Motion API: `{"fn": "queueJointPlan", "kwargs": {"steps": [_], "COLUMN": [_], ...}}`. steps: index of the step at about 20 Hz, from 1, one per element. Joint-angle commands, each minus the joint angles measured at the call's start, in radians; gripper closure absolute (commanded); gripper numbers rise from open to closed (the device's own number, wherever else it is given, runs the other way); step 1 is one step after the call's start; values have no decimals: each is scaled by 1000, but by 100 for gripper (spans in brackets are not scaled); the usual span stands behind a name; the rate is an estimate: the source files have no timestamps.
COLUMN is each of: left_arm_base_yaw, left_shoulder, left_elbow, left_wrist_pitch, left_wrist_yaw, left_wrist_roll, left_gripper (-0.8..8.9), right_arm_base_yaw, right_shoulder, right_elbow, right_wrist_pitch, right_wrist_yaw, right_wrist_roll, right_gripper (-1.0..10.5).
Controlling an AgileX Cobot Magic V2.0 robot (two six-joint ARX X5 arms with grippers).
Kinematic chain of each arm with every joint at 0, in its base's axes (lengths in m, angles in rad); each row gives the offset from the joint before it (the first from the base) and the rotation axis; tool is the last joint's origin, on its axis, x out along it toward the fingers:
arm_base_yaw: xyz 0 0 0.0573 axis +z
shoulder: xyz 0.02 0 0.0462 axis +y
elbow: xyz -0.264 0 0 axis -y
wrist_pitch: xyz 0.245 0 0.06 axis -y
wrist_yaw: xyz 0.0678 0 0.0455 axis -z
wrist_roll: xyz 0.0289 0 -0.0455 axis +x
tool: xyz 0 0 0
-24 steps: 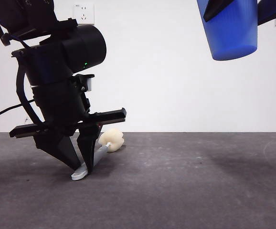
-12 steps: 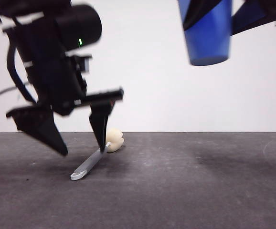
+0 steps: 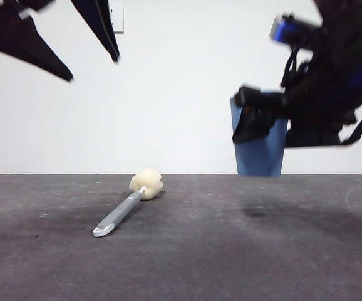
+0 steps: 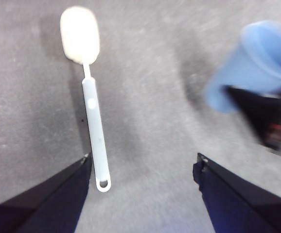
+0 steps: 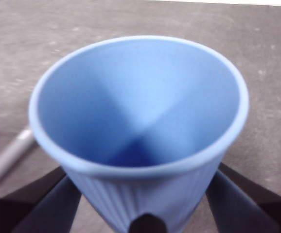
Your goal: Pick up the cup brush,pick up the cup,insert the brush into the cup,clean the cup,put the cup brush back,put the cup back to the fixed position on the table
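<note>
The brush (image 3: 128, 205) lies flat on the counter (image 3: 231, 251). High above the brush, the left gripper (image 4: 141, 165) hangs with its fingers spread wide and empty. Off to the side of the brush, the right gripper (image 5: 143, 213) has its fingers pinching the blue cup (image 3: 260, 147), low over the counter.

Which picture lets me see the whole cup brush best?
The left wrist view: the cup brush lies full length, sponge to handle end. The front view shows it smaller and foreshortened; the right wrist view catches only a blurred bit of handle.

Plain white wall (image 3: 181, 94) — one socket (image 3: 116, 17)
</note>
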Motion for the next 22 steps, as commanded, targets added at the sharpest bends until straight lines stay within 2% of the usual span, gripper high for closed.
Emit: {"fn": "queueJointPlan", "kwargs": {"steps": [1,5,7,12,16,18,20,22], "left_arm_base_yaw": [-10,-13,-14,-14,-14,-14,-14,-14], "left_shoulder": [-47,-95,-97,-97,-97,-97,-97,-97], "left_elbow": [-6,-6,-6,-6,-6,-6,-6,-6], "left_wrist_pitch": [-38,-91,-92,-92,-93,-95,-98,-101], "left_wrist_yaw": [3,2,2,1,0,0,0,0], "left_wrist_roll": [35,38,38,38,39,39,47,60], "left_gripper": [459,459,459,459,459,459,459,459], "right_arm_base_yaw": [-24,-59,-79,-93,-93,-93,-93,-93], "right_shoulder": [100,209,242,301,319,319,317,312], "right_elbow": [-11,-11,-11,-11,-11,-11,-11,-11], "right_wrist_pitch": [116,227,258,307,267,247,226,220], "right_wrist_yaw": [-38,-44,-79,-97,-118,-118,-117,-117], "right_wrist_roll": [-5,-66,-89,-111,-111,-109,-93,-84], "right_gripper": [959,959,959,959,937,795,577,472]}}
